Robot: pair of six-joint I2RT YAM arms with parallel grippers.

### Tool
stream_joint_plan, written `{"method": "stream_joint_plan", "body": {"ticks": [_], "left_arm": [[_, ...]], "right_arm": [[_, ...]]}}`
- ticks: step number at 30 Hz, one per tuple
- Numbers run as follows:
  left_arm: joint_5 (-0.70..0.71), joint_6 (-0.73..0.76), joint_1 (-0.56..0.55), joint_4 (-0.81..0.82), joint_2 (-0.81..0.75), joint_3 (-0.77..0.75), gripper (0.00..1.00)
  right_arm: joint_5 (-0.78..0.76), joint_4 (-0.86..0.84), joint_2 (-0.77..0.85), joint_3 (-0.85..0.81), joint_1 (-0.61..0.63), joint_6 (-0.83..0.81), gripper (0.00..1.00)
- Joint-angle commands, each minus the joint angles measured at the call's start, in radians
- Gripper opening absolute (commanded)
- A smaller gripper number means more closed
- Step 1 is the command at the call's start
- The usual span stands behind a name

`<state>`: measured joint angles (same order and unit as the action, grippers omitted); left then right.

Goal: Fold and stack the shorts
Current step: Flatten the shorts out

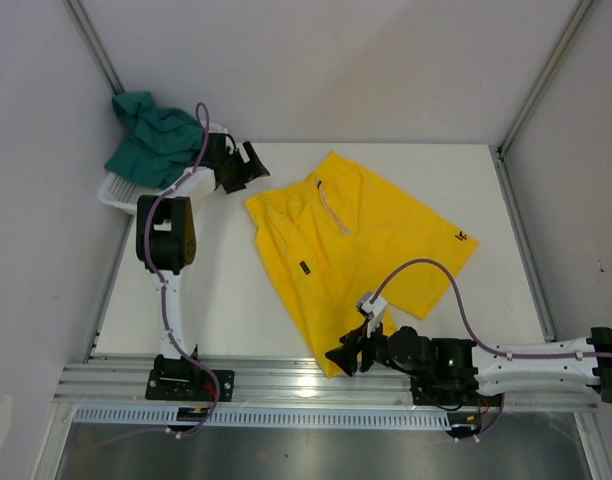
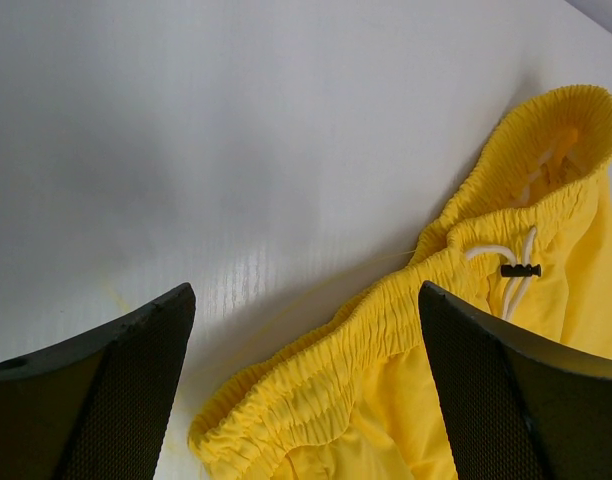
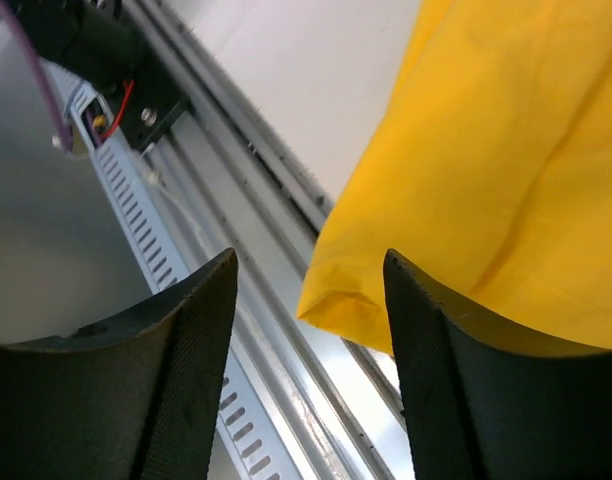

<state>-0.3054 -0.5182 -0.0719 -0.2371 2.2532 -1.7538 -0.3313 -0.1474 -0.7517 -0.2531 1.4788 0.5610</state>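
The yellow shorts (image 1: 361, 250) lie spread on the white table, waistband toward the far left, one leg hem reaching the near metal rail. My left gripper (image 1: 254, 165) is open just above the waistband's left end (image 2: 316, 370); the pale drawstring (image 2: 516, 265) shows to the right. My right gripper (image 1: 343, 357) is open at the near hem corner (image 3: 331, 300), which hangs over the rail between the fingers without touching them. The teal-green shorts (image 1: 151, 135) lie bunched in the white mesh basket (image 1: 121, 195) at the far left.
The aluminium rail (image 1: 286, 375) with a slotted cable duct (image 3: 146, 230) runs along the table's near edge. Grey enclosure walls stand close on the left, right and back. Purple cables loop above both arms.
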Motion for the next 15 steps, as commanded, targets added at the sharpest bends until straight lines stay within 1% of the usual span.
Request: {"method": "stream_joint_plan", "body": {"ticks": [1,3,6,8,9,11,14,15], "left_arm": [[0.012,0.018,-0.006,0.001,-0.090,-0.004,0.94],[0.014,0.020,-0.008,-0.004,-0.093,-0.003,0.94],[0.025,0.027,-0.008,-0.014,-0.098,-0.004,0.94],[0.031,0.033,-0.006,-0.019,-0.101,-0.004,0.94],[0.037,0.035,-0.008,-0.022,-0.103,-0.004,0.94],[0.038,0.035,-0.006,-0.024,-0.103,-0.004,0.94],[0.037,0.032,-0.009,-0.021,-0.101,-0.010,0.94],[0.037,0.032,-0.011,-0.022,-0.099,-0.007,0.94]], "right_arm": [[0.035,0.098,0.034,0.006,-0.081,0.095,0.60],[0.070,0.114,0.031,0.017,-0.136,0.141,0.60],[0.097,0.140,0.029,0.034,-0.187,0.210,0.59],[0.107,0.141,0.028,0.035,-0.201,0.229,0.58],[0.107,0.179,0.023,0.034,-0.204,0.235,0.57],[0.112,0.198,0.002,0.029,-0.213,0.246,0.57],[0.153,0.157,-0.032,0.041,-0.235,0.238,0.57],[0.164,0.114,-0.041,0.047,-0.239,0.241,0.55]]}}
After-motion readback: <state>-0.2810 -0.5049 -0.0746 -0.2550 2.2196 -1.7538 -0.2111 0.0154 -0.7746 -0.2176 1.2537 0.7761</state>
